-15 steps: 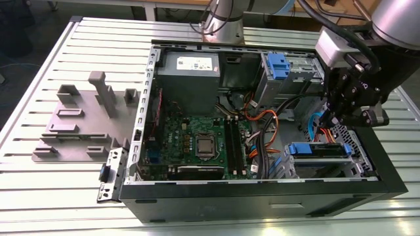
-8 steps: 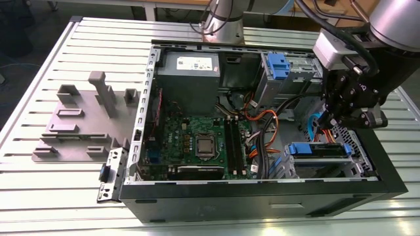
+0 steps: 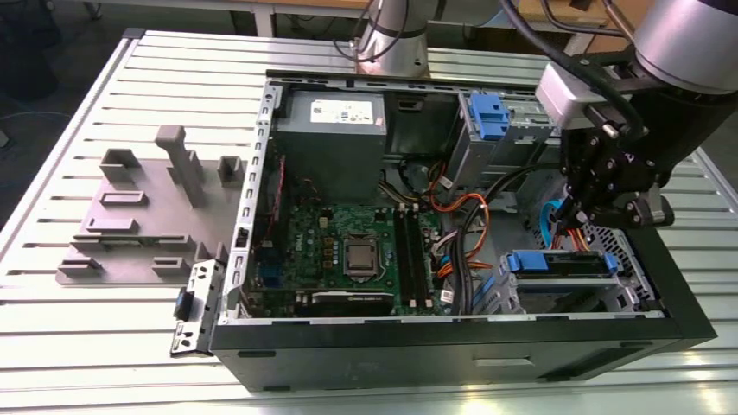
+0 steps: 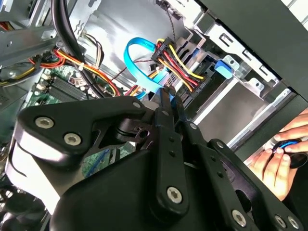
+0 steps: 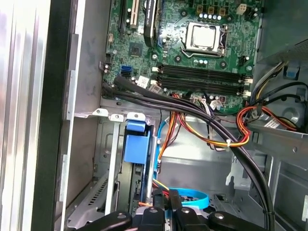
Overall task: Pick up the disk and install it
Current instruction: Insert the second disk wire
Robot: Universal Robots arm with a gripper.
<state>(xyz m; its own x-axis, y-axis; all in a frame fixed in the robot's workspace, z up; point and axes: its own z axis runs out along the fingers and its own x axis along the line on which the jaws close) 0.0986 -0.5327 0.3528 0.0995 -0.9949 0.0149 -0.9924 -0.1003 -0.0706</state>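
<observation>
With the disk [image 3: 562,263] already sitting in the lower bay at the case's corner, and your tool [image 4: 166,94] pressed together with something pinched, right beside the red-and-yellow cables [image 4: 180,65], move slowly so you don't snag those wires.

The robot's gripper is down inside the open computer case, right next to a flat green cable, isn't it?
Nearly. The gripper is inside the open computer case, but the flat cable next to it is blue, not green. The second wrist view shows it looping just past the fingertips.
</observation>
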